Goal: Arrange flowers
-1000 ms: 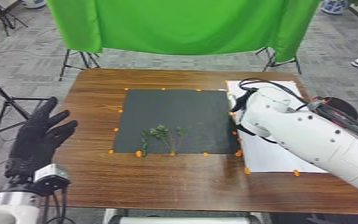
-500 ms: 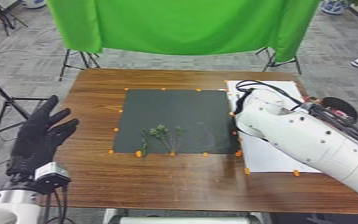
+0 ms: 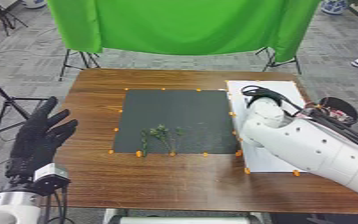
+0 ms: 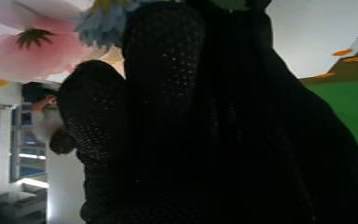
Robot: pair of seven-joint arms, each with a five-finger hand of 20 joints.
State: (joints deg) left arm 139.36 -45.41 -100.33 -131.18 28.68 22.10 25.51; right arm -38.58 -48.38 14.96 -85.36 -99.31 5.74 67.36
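Observation:
In the head view, green sprigs [image 3: 162,136] lie on the near part of the dark mat [image 3: 168,109]. A basket [image 3: 342,106] with pale and pink flowers stands at the table's right, partly behind my right arm [image 3: 304,140]. My left hand [image 3: 40,137] is open beyond the table's left edge, palm empty, away from the sprigs. In the right wrist view, my right hand [image 4: 167,120] is part open with fingers curled. Pink flowers [image 4: 47,45] and a blue flower [image 4: 104,25] are close by its thumb and fingertips; contact cannot be made out.
A white sheet [image 3: 266,161] lies right of the mat, partly under my right arm. Orange markers [image 3: 140,153] line the mat's and sheet's edges. A green cloth [image 3: 175,25] hangs on stands behind the brown table [image 3: 158,185].
My right arm has shifted rightward, off the mat's right edge, uncovering the left edge of the white sheet. The left hand and the sprigs have stayed where they were.

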